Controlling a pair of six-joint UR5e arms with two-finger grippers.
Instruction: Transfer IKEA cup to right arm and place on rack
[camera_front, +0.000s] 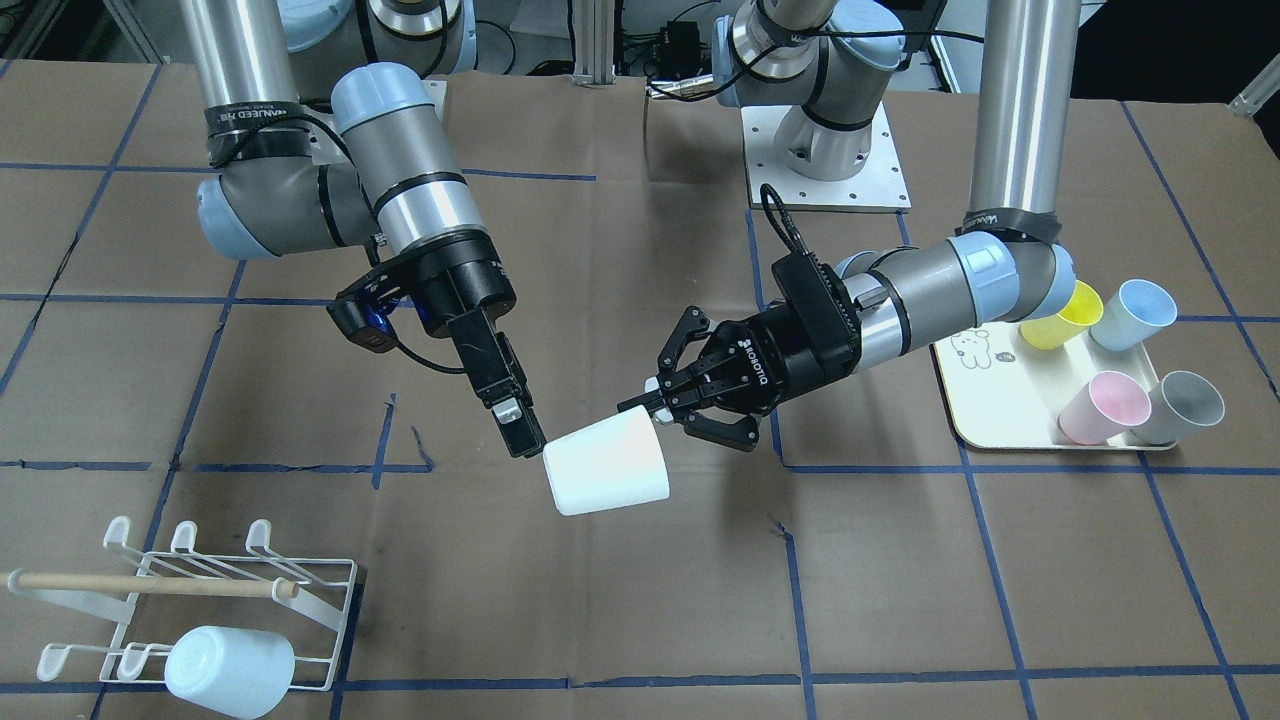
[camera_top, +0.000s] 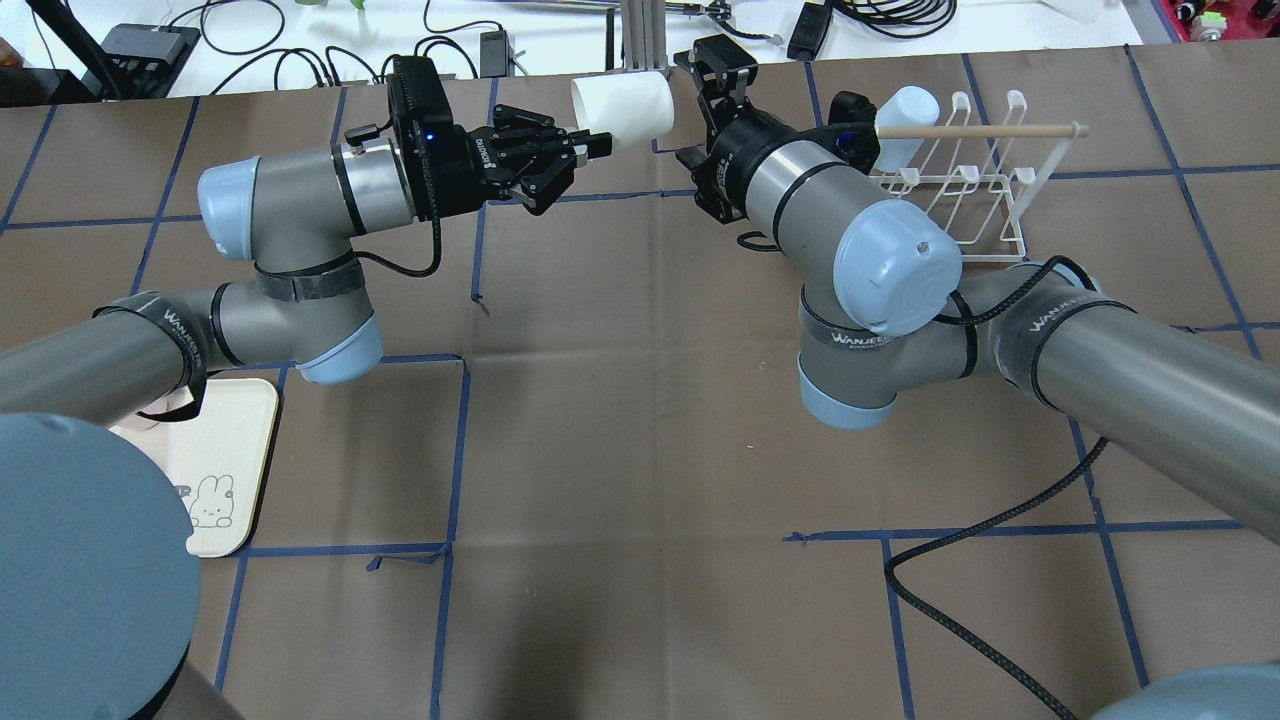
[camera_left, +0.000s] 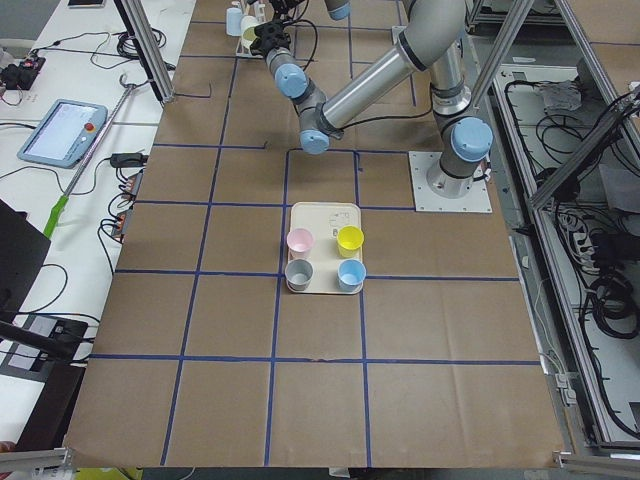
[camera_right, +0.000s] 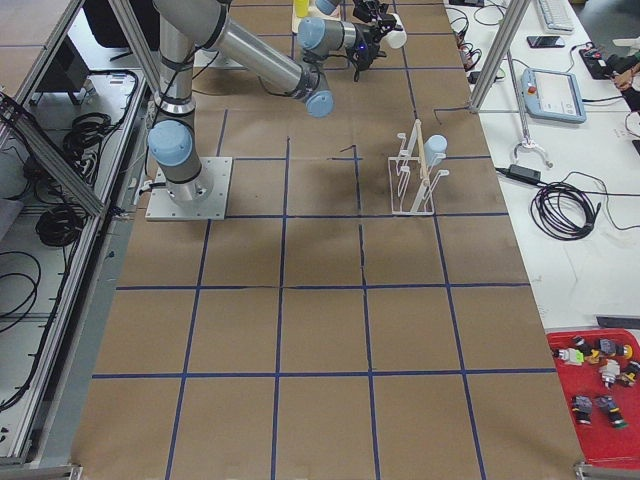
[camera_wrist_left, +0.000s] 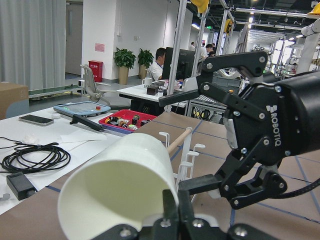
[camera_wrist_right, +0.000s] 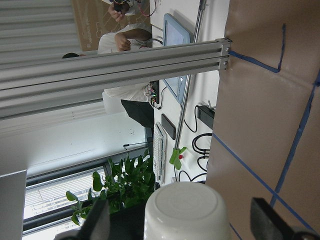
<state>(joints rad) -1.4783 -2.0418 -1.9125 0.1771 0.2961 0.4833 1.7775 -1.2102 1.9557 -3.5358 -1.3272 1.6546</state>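
Observation:
The white IKEA cup hangs on its side above the table's far edge in the overhead view. My left gripper is shut on the cup's rim; the left wrist view has its fingertips pinching the rim of the cup. The right arm reaches in from the other side. Its gripper is open, a finger on either side of the cup's base without touching it. The rack stands beyond the right arm.
A pale cup hangs on the rack under its wooden dowel. A cream tray with a bunny drawing holds yellow, blue, pink and grey cups by the left arm. Brown taped paper covers the table.

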